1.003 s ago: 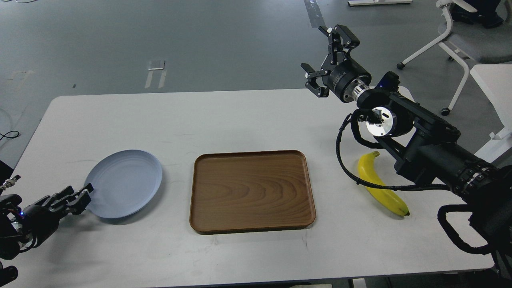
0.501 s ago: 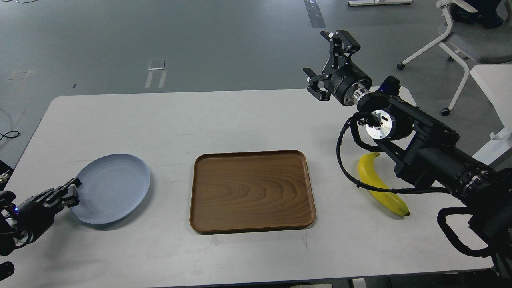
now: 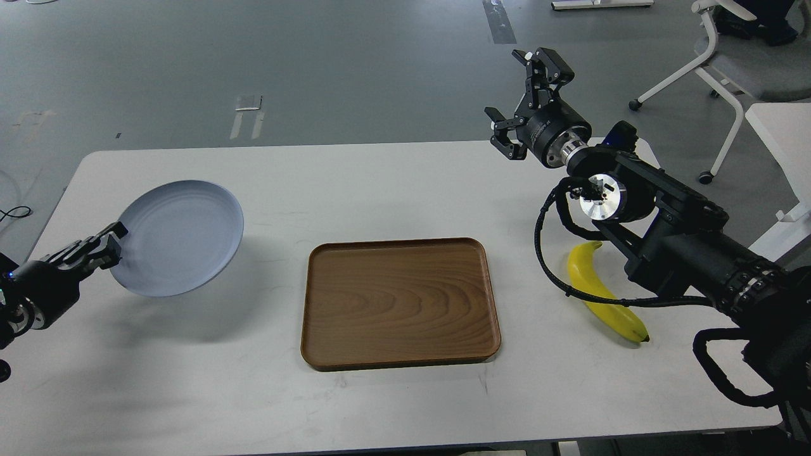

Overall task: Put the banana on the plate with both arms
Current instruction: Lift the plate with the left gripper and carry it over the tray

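The pale blue-grey plate (image 3: 179,235) is held in the air at the left, tilted, above the white table (image 3: 380,183). My left gripper (image 3: 109,245) is shut on the plate's left rim. The yellow banana (image 3: 605,297) lies on the table at the right, partly behind my right arm and its cable. My right gripper (image 3: 526,104) is open and empty, raised high over the table's far right edge, well away from the banana.
A brown wooden tray (image 3: 399,303) lies in the middle of the table, between plate and banana. A white office chair (image 3: 728,57) and another white table (image 3: 782,136) stand at the far right, beyond the table.
My left gripper has lifted the plate off the table, first sliding it left, then raising and tilting it. My right gripper has shifted slightly right and stays open.
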{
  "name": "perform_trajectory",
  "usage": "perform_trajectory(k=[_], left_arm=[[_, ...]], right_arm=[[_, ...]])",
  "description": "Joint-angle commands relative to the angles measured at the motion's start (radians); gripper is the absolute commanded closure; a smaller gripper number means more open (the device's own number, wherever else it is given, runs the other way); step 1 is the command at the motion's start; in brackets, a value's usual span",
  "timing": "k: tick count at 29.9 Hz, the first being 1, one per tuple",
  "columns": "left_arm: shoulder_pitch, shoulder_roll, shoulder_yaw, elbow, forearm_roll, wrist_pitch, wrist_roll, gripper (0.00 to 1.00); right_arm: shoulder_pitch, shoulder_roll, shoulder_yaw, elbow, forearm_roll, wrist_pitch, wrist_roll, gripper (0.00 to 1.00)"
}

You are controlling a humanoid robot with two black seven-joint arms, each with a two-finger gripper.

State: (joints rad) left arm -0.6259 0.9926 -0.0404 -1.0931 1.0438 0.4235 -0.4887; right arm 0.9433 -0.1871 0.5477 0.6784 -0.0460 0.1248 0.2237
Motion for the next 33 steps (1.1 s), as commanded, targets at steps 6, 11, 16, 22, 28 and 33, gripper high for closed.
perform_trajectory(k=[6, 11, 16, 22, 28, 33], left_arm=[[-0.133, -0.064, 0.013, -0.056, 0.108, -0.012, 0.000, 1.00], [-0.147, -0.219, 0.016, -0.045, 0.241, -0.014, 0.000, 1.00], [-0.152, -0.362, 0.023, 0.030, 0.320, -0.037, 0.000, 1.00], [-0.202, -0.454, 0.123, 0.108, 0.335, -0.042, 0.000, 1.00], [-0.204, -0.534, 0.159, 0.148, 0.335, -0.042, 0.000, 1.00], [-0.202, -0.612, 0.203, 0.215, 0.331, -0.042, 0.000, 1.00]], right_arm=[[0.000, 0.003, 0.000, 0.000, 0.000, -0.022, 0.000, 0.00], [0.003, 0.002, 0.000, 0.000, 0.000, -0.037, -0.001, 0.00], [0.015, -0.015, 0.000, 0.000, 0.000, -0.036, -0.004, 0.00], [0.041, -0.052, 0.001, 0.001, 0.002, -0.031, -0.012, 0.00], [0.052, -0.060, 0.001, 0.000, 0.002, -0.030, -0.015, 0.00], [0.068, -0.061, 0.008, -0.003, 0.002, -0.036, -0.015, 0.00]])
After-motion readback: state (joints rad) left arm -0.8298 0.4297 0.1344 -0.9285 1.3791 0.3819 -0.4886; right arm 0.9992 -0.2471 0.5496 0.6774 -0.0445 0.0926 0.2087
